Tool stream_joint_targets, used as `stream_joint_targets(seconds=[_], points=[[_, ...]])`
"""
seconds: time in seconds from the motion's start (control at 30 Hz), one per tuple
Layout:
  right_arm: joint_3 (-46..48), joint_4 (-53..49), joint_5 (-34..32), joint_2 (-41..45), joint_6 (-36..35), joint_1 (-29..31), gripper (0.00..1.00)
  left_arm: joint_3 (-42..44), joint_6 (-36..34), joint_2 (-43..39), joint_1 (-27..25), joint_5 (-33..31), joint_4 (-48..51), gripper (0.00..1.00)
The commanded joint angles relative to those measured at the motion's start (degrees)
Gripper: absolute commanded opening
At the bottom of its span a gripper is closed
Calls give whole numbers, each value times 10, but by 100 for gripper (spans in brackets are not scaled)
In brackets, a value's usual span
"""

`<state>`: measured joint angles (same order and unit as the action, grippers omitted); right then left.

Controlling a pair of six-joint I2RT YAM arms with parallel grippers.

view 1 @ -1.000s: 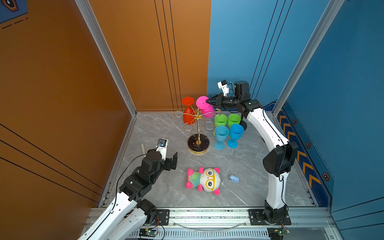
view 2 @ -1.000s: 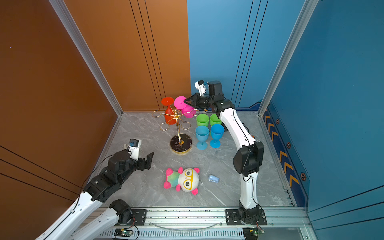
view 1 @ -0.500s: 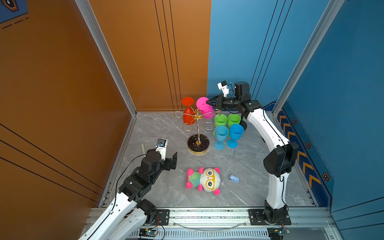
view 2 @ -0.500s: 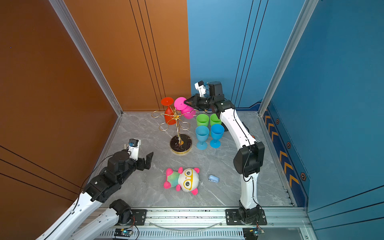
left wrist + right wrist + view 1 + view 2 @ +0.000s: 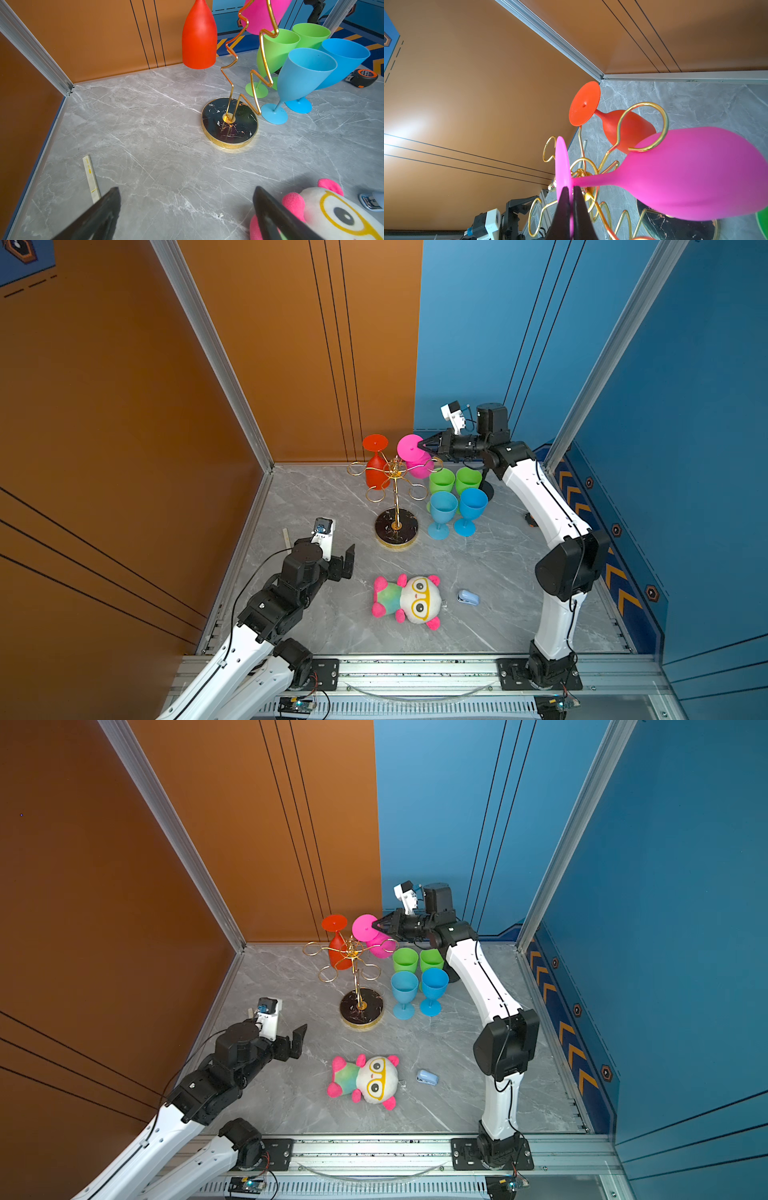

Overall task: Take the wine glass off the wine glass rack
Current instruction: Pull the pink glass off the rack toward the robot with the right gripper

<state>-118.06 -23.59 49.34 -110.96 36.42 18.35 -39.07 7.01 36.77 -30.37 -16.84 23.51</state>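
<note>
The gold wire wine glass rack stands on its round black base at the back middle. A red wine glass hangs upside down from one arm. A pink wine glass is upside down and tilted among the loops; whether its stem still sits in a loop I cannot tell. My right gripper is shut on the rim of its pink foot. My left gripper is open and empty, well above the floor.
Two green glasses and two blue glasses stand upright just right of the rack. A plush toy and a small blue stapler lie in front. A tape measure and a ruler strip lie on the floor.
</note>
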Motion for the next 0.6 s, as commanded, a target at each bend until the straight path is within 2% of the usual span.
stream_joint_targets(seconds=[0.0, 0.2, 0.57], points=[[9, 7, 11, 32, -16, -13, 0, 3, 5, -1, 6, 14, -10, 99], [34, 7, 7, 63, -25, -31, 0, 4, 5, -7, 6, 42, -17, 99], [75, -22, -18, 144, -61, -70, 0, 14, 3, -12, 6, 149, -61, 98]])
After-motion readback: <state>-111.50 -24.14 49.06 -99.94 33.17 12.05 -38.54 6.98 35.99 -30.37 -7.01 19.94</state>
